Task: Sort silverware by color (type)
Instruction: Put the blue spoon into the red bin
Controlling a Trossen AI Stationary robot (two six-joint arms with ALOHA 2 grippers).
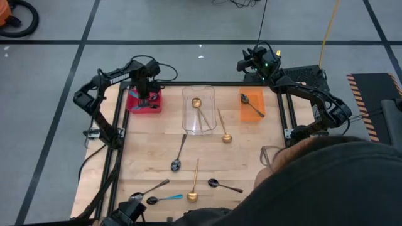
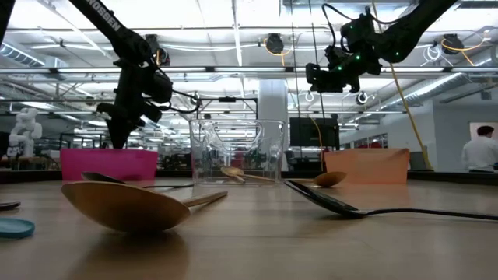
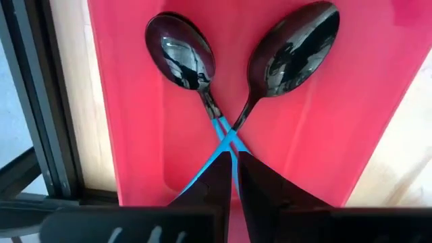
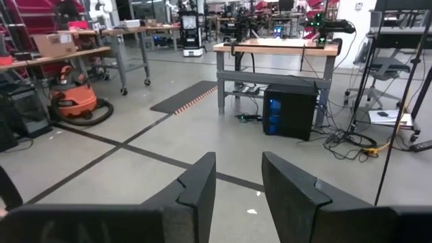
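My left gripper (image 1: 146, 97) (image 3: 234, 177) points down into the red bin (image 1: 134, 104) at the far left, shut on nothing, above blue-handled spoons (image 3: 181, 52) (image 3: 293, 48) whose handles cross there. A gold spoon (image 1: 198, 105) lies in the clear bin (image 1: 188, 125), and a dark spoon (image 1: 251, 105) lies in the orange bin (image 1: 245, 114). Loose on the table are gold spoons (image 1: 223, 130) (image 1: 194, 186), dark ones (image 1: 178, 156) (image 1: 223, 186) (image 1: 148, 191) and a blue-handled one (image 1: 164, 199). My right gripper (image 1: 246, 63) (image 4: 238, 182) hangs open, raised past the far edge. My left gripper is above the blue handle (image 3: 233, 154) of one spoon, with nothing between its two fingers. The fingers (image 3: 212, 185) come from above, pointing down and along the handle. The spoon's bowl lies on the red bin's floor, its handle crossing over the other spoon's.
A person's head with glasses and a dark shoulder (image 1: 314, 182) cover the table's near right corner. The three bins stand in a row along the far edge. Bare wood lies between the bins and the loose spoons near the front.
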